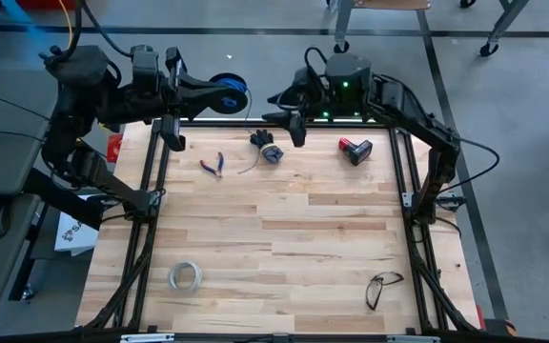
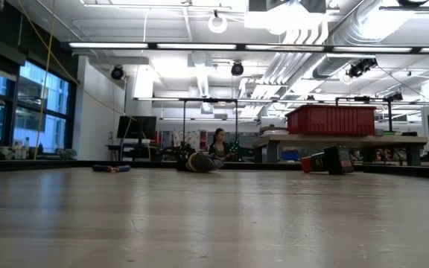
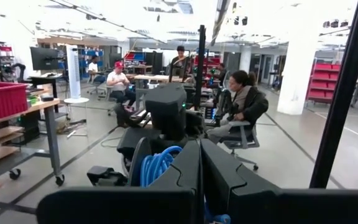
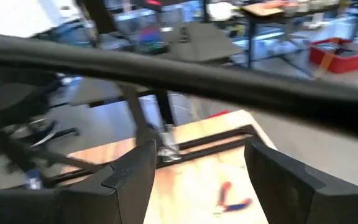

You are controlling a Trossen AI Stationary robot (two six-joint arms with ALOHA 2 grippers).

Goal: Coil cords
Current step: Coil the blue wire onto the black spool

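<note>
1. The right gripper (image 1: 276,98) hangs above the far edge of the pale wooden table (image 1: 274,248), its two dark fingers (image 4: 132,177) spread wide with nothing between them.
2. Just on the table side of that gripper lies the small dark glove bundle, and the thin bluish-grey wire (image 1: 249,166) trails from it across the wood towards the table's left; neither gripper touches bundle or wire.
3. In the low view the glove bundle sits far back on the table top.
4. The small red-and-blue handled pliers (image 1: 213,165) lie just left of the wire's end, also near the table's far edge.
5. The red and black battery pack (image 1: 355,150) rests to the right of the glove bundle, near the table's far right corner.
6. The left gripper (image 1: 233,92) is held off the table, beyond its far left corner, with its fingers (image 3: 225,180) pressed together; a blue coil (image 3: 157,165) shows behind them, though what it is I cannot tell.
7. Well apart from the glove bundle, near the table's front edge, lie a whitish ring of tape (image 1: 185,277) on the left and black-framed glasses (image 1: 381,287) on the right.
8. Beyond the table several people sit at desks in the room.
</note>
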